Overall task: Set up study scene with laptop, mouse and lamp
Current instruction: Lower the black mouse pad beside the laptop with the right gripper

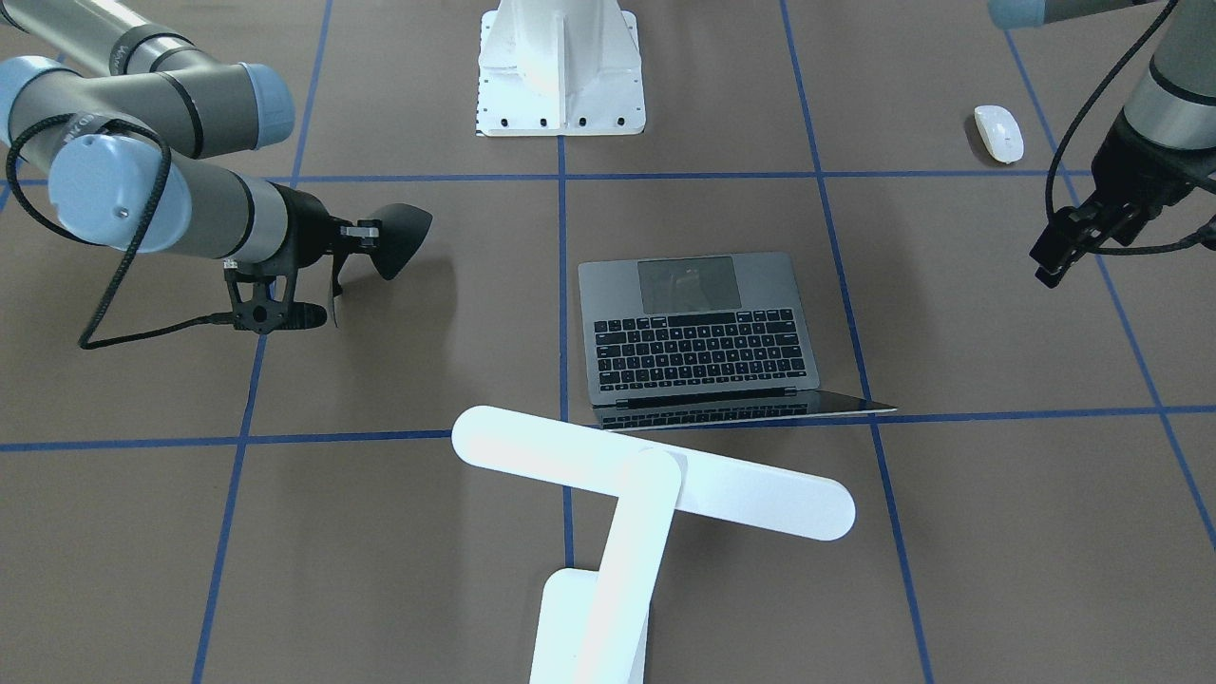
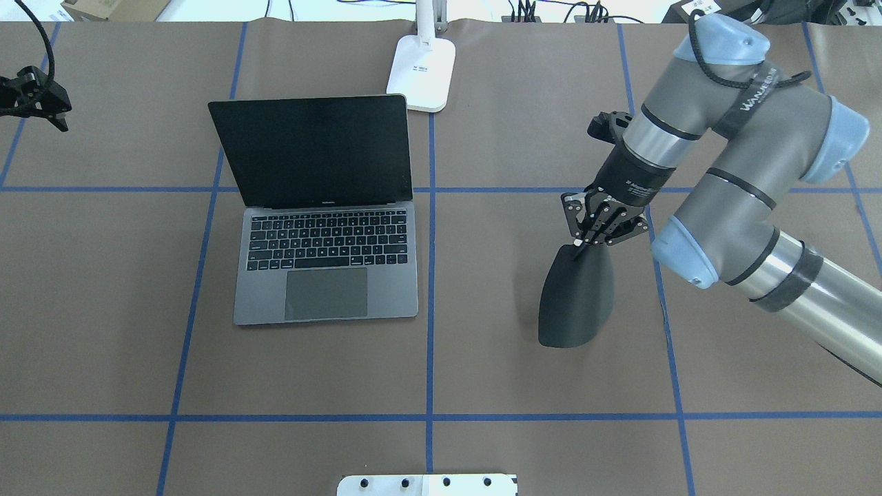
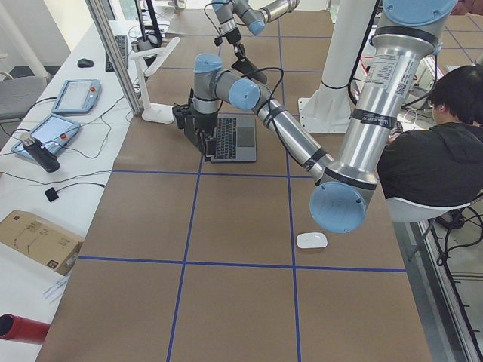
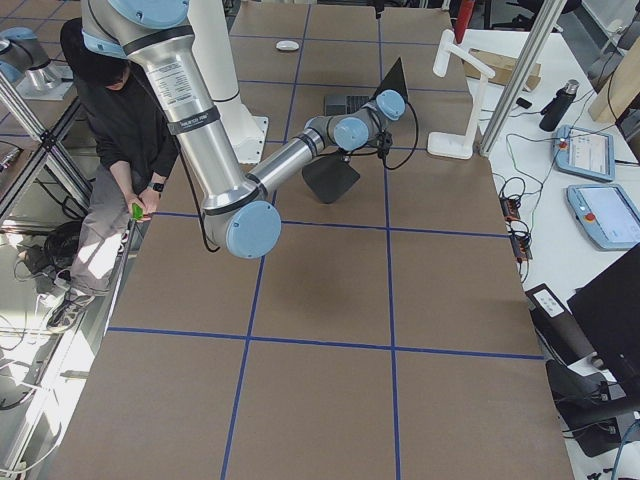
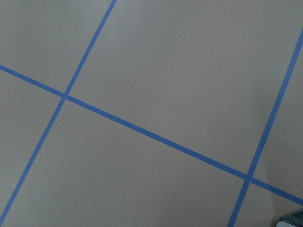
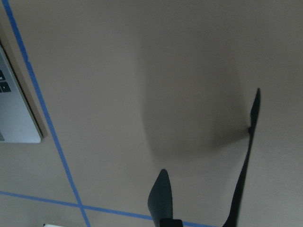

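The grey laptop (image 1: 698,328) stands open left of the table's middle in the overhead view (image 2: 327,275), its dark screen upright. The white lamp (image 1: 655,472) stands behind it, its base (image 2: 422,65) at the far edge. The white mouse (image 1: 998,133) lies near the robot's left side and is out of the overhead view. My right gripper (image 2: 584,242) is shut on the top edge of a black mouse pad (image 2: 575,303), which hangs tilted over the table right of the laptop. My left gripper (image 1: 1054,261) hangs empty above the table, far left of the laptop; I cannot tell whether it is open.
The white ribbed pedestal (image 1: 560,66) stands at the robot's edge of the table. A seated person (image 3: 445,143) is beside the table on the robot's side. Tablets (image 3: 56,132) and cables lie on the side bench beyond the lamp. Blue tape lines cross the brown table (image 2: 482,344).
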